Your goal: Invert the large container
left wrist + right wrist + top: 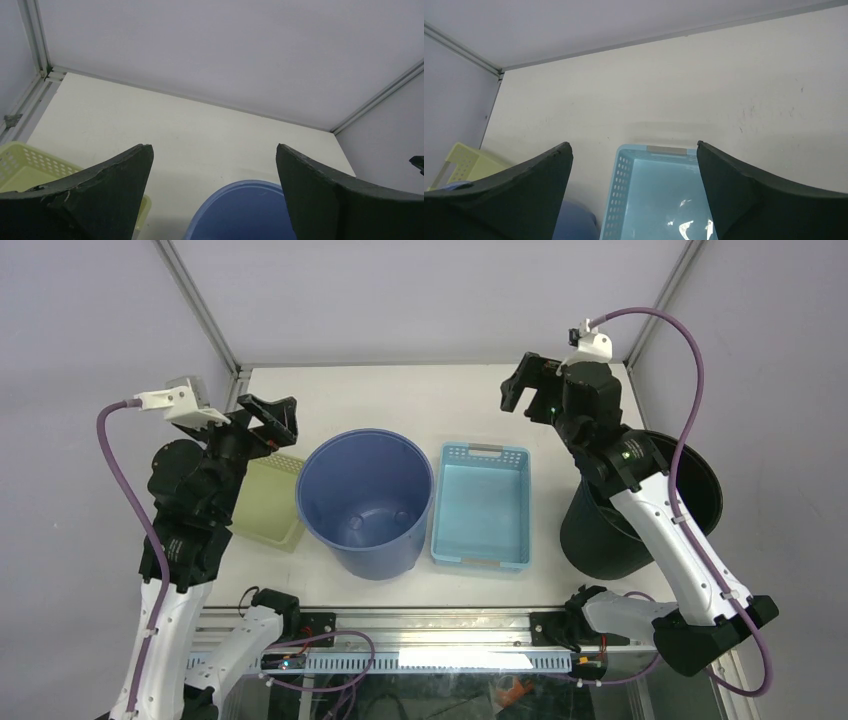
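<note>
Nothing flipped yet — blue bucket upright on bench, mouth up; left pincer, right pincer spread, empty — grip and turn remaining.

White table bearing, left to right, a yellow basket, blue bucket, light-blue crate, black bucket

Two matching arms here. The left arm goes white on its lower link and black through the bulky joints above. A purple cable loops off its nine o'clock side into a white wrist block. The right arm wears the same colours, its own purple lead arcing at one o'clock, a green light glowing. The left gripper shows matte black wedge fingers, edges chipped.
</note>
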You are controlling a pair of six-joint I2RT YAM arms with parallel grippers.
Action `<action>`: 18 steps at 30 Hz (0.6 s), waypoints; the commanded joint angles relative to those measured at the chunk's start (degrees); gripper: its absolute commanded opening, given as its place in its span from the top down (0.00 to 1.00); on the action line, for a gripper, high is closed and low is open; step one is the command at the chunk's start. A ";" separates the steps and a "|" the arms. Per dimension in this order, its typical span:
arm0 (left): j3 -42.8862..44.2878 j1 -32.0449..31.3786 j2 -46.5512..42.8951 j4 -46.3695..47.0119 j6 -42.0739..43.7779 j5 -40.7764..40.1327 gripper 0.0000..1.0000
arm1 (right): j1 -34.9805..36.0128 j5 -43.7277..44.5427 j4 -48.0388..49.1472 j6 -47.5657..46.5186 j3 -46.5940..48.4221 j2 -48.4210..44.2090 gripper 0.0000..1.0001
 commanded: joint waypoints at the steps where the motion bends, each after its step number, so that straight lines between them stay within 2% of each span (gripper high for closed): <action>1: -1.05 0.60 -1.25 2.83 1.77 -1.64 0.01 | 0.23 0.49 4.31 0.47 0.30 -0.56 0.01; 8: -0.98 0.65 -1.57 3.34 3.69 1.02 0.01 | 0.26 0.22 4.83 1.27 -0.68 -0.39 0.01; 15: 3.21 0.45 4.09 0.13 2.80 12.27 0.01 | 0.27 -0.53 4.45 0.60 0.41 0.03 0.01; 18: 5.21 -0.38 5.31 -0.79 2.76 14.28 0.01 | 0.23 -1.13 3.58 1.27 0.63 0.02 0.01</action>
